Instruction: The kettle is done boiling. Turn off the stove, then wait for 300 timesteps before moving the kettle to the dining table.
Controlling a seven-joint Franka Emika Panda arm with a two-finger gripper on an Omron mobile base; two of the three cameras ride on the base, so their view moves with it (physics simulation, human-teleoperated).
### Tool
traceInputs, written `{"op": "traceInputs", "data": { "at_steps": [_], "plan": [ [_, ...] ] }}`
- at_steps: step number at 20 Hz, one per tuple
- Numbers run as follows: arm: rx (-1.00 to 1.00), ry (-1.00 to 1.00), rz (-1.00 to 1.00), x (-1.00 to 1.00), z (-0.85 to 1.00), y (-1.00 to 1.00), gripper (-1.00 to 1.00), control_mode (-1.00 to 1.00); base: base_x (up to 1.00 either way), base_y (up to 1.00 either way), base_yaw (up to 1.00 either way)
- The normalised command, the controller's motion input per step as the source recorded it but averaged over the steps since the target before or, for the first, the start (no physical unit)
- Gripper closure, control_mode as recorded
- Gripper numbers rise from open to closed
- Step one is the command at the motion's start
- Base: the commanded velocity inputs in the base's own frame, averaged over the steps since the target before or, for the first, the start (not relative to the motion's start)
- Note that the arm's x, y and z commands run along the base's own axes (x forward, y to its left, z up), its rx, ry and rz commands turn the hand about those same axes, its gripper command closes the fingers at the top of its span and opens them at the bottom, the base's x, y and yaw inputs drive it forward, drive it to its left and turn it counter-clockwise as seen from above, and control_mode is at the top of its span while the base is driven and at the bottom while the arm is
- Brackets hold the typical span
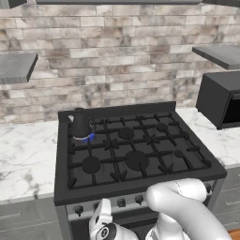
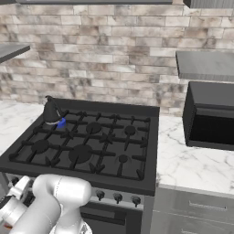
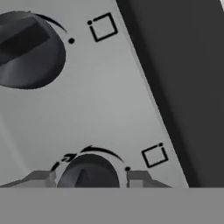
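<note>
The kettle (image 1: 80, 124) sits on the far left burner of the stove (image 1: 136, 145), with a small blue flame (image 1: 90, 137) showing at its base on the right side; from the right base view the kettle (image 2: 51, 111) and the flame (image 2: 61, 122) appear at the far left corner of the stove (image 2: 87, 146) too. The stove has 6 burners under black grates and a silver front panel with a row of knobs. Marble counter (image 1: 26, 154) flanks it on the left and on the right, where a black microwave (image 1: 220, 101) stands against the brick wall (image 1: 117, 56). The arm bends down in front of the stove, its hand low at the panel near the left end. In the hand view the gripper (image 3: 89, 178) is set around a knob (image 3: 87, 174), with 1 finger (image 3: 41, 178) on each side of it, close to its rim; whether the pads press on the knob I cannot tell, as the tips are cut off at the bottom. A second knob (image 3: 28, 50) lies farther along the panel (image 3: 100, 100), and small square marks sit beside each knob.
</note>
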Motion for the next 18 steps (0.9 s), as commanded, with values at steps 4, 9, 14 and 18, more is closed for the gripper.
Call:
{"op": "traceInputs", "data": {
  "at_steps": [4, 9, 14, 18],
  "plan": [
    [0.35, -0.03, 0.00, -0.06, 0.00, -0.13, 1.00, -1.00, 0.00, 0.00, 0.00],
    [0.40, -0.03, 0.00, -0.04, 0.00, -0.13, 1.00, -1.00, 0.00, 0.00, 0.00],
    [0.44, 0.00, 0.00, -0.02, 0.00, -0.09, 1.00, -1.00, 0.00, 0.00, 0.00],
    [0.46, 0.00, -0.01, 0.00, 0.00, -0.09, 1.00, -1.00, 0.00, 0.00, 0.00]
  ]
}}
